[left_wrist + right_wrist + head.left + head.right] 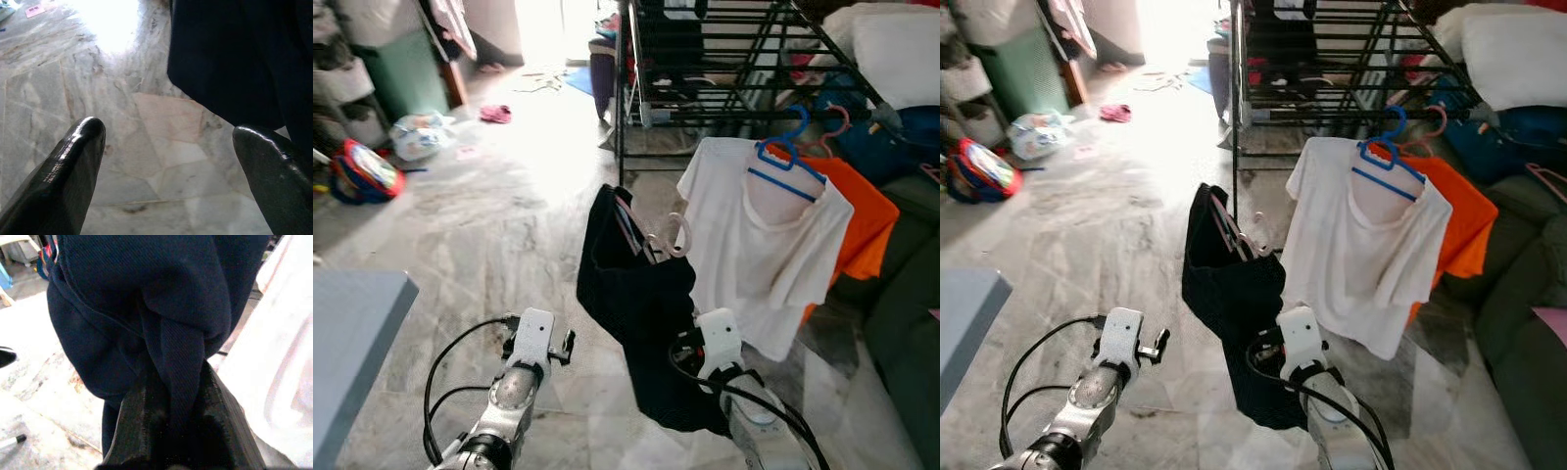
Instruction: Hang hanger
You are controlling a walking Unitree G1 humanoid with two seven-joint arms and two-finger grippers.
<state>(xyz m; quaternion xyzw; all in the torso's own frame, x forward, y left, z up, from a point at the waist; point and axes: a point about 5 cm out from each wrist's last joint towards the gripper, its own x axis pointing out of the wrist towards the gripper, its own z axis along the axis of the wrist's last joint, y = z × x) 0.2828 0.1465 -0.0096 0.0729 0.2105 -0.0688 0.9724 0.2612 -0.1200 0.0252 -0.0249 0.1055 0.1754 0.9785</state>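
A dark navy garment [636,294] hangs on a pale hanger whose hook [674,238] sticks up beside its collar. My right gripper [173,382] is shut on a fold of this dark fabric, low and in front of me. A black drying rack [724,59] stands beyond it. From its front rail hang a white T-shirt [754,245] on a blue hanger [788,157] and an orange shirt [862,215] behind that. My left gripper [168,147] is open over the marble floor, to the left of the garment and holding nothing.
A grey tabletop corner [352,333] juts in at the near left. A dark sofa [901,313] lines the right side, with white pillows [891,49] above. A colourful bag [367,171], a plastic bag [419,132] and a green bin [406,69] sit at the far left.
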